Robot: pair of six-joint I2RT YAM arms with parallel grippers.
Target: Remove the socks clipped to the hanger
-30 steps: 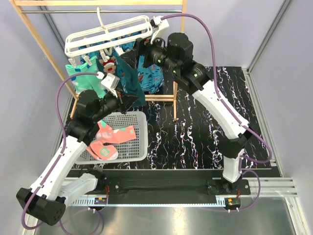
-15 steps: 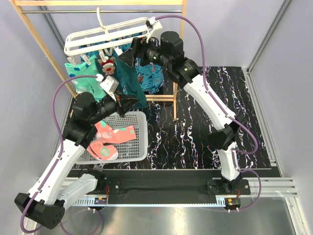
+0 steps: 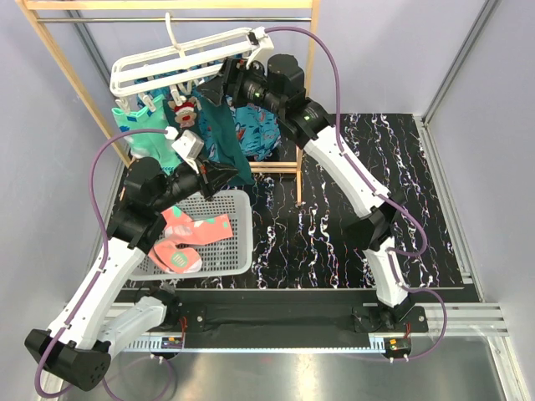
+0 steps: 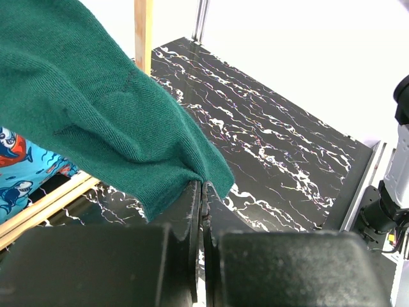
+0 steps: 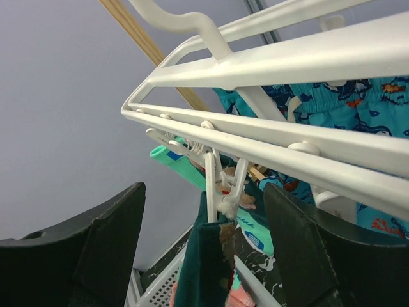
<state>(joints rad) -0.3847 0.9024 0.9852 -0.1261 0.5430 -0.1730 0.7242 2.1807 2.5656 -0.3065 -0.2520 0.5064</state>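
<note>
The white slatted hanger hangs from the rack rail, clips dangling below. A dark teal sock hangs from one white clip. My left gripper is shut on that sock's lower end; in the left wrist view the sock runs up from the closed gripper. My right gripper is open, its fingers either side of the clip and the sock's cuff, not touching. Mint green socks and a sock with a red-white figure stay clipped further left.
A white mesh basket on the left of the black marbled table holds pink socks. A blue patterned cloth hangs behind the right arm. Wooden rack posts stand around the hanger.
My right gripper has moved left along the hanger and now straddles the clip of the dark teal sock. The left gripper keeps its hold on the sock's end.
</note>
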